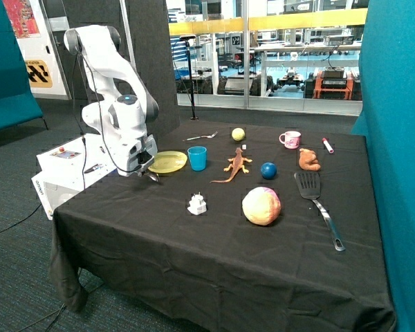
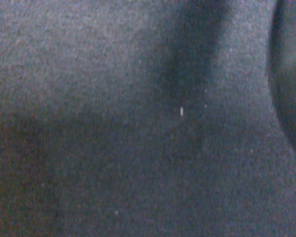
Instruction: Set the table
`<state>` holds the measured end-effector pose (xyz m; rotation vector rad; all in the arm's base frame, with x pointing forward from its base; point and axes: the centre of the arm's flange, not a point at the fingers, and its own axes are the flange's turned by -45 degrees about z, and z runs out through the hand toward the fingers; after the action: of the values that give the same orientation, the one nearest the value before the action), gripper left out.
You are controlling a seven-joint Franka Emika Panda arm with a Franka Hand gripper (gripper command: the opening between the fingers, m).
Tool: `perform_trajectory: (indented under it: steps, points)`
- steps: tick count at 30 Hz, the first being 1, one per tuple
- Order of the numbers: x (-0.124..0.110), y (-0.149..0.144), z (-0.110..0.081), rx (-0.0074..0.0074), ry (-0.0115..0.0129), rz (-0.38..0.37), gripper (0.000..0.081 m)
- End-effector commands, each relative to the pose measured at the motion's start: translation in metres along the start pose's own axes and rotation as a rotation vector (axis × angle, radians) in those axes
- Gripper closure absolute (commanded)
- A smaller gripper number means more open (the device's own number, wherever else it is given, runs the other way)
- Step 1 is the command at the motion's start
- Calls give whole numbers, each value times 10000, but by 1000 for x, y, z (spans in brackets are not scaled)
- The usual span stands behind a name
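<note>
Here my gripper (image 1: 154, 177) hangs low over black cloth beside the yellow plate (image 1: 167, 162), left of centre; whether it's open, I cannot tell. Nothing looks set yet; next I need the fork (image 1: 203, 136) beyond.

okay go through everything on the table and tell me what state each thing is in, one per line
claw: low over the tablecloth beside the yellow plate, can't tell whether it's open
yellow plate: flat, empty
blue cup: upright, next to the plate
pink mug: upright
fork: lying flat behind the cup
spatula: lying flat, handle toward the table's front edge
toy lizard: belly down
</note>
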<state>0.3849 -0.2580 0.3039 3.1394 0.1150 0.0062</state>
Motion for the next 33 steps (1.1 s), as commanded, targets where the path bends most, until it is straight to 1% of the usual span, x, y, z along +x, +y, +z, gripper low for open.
perform_trajectory:
  steps: [1,4,6,11,25,33]
  points:
    - [6,5,3,2,-39,189,808]
    - [5,12,3,2,-39,308,808]
    - [4,18,2,2,-39,191,808]
    - [2,22,2,2,-39,222,808]
    - [-1,24,2,2,-39,155,808]
    - [0,20,10,2,-39,118,808]
